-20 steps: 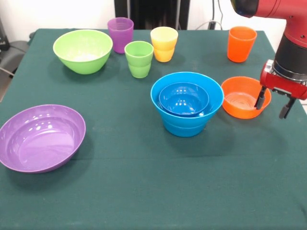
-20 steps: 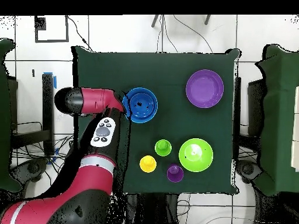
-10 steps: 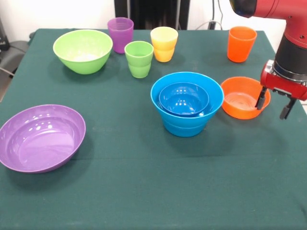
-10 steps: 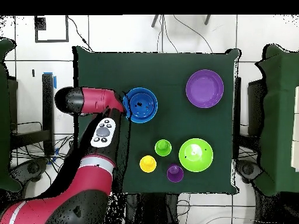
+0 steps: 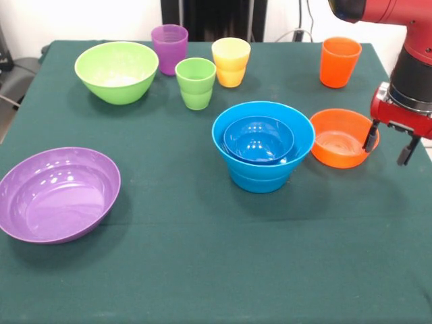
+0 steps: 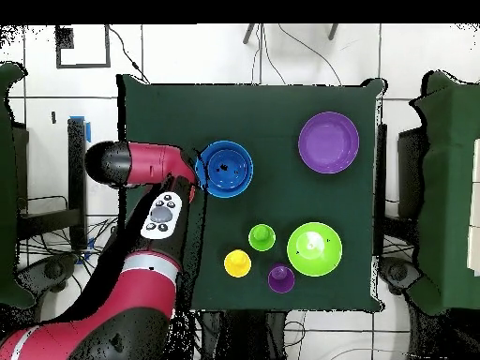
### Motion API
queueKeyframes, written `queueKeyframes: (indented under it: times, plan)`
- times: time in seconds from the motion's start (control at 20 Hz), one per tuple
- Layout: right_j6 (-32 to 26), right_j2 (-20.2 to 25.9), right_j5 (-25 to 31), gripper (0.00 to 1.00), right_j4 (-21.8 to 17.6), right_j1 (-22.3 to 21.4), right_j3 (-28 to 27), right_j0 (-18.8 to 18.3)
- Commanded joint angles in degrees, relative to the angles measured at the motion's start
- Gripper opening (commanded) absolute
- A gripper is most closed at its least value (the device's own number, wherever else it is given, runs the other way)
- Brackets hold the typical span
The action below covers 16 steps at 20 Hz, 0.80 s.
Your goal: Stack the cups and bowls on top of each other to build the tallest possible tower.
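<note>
My gripper point(image 5: 388, 144) hangs open at the right edge of the table. One finger point(image 5: 370, 138) shows in front of the right rim of the small orange bowl point(image 5: 337, 140); the other is outside it, and nothing is clamped. A large light blue bowl point(image 5: 237, 138) holds a dark blue bowl point(image 5: 258, 138) nested inside; from above they show as one blue stack point(image 6: 226, 169). At the back stand the purple cup point(image 5: 169, 47), green cup point(image 5: 196, 82), yellow cup point(image 5: 231, 61) and orange cup point(image 5: 339, 61). In the overhead view the arm point(image 6: 141, 164) hides the gripper and the orange bowl.
A lime green bowl point(image 5: 116, 71) sits at the back left and a large purple bowl point(image 5: 57, 194) at the front left. All stand on the green tablecloth point(image 5: 202, 270). The gripper is close to the cloth's right edge.
The gripper has edged slightly right beside the orange bowl. It stays open. The orange bowl has shifted slightly left; the other bowls and cups have not moved.
</note>
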Motion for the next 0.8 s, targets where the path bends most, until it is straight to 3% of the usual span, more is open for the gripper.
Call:
queueKeyframes:
  times: [0.05, 0.8]
  plan:
    - [12.7, 3.4, 1.0, 1.0, 1.6, 0.0, 5.5, 1.0]
    - [11.0, 1.9, -0.3, 1.0, 1.7, -2.3, 10.6, 1.2]
